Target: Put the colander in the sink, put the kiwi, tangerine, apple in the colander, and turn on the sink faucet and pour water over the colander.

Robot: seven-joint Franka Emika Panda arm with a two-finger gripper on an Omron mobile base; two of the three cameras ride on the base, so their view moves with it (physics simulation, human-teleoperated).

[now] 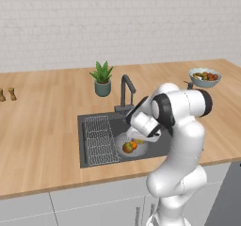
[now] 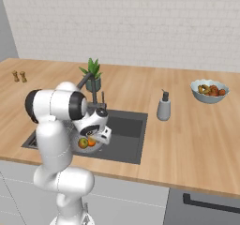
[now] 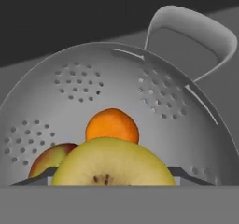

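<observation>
While the two-finger gripper (image 3: 110,183) is held low inside the round grey perforated metal colander (image 3: 154,97), jaws spread round the pale yellow-faced kiwi (image 3: 111,163), the bright orange tangerine (image 3: 112,125) is seen at 12 o'clock behind it, the red apple (image 3: 49,158) at 9.

My arm (image 1: 181,145) is glossy white, built of thick rounded segments with dark grey bands at the joints, rising from a bulbous white base.
</observation>
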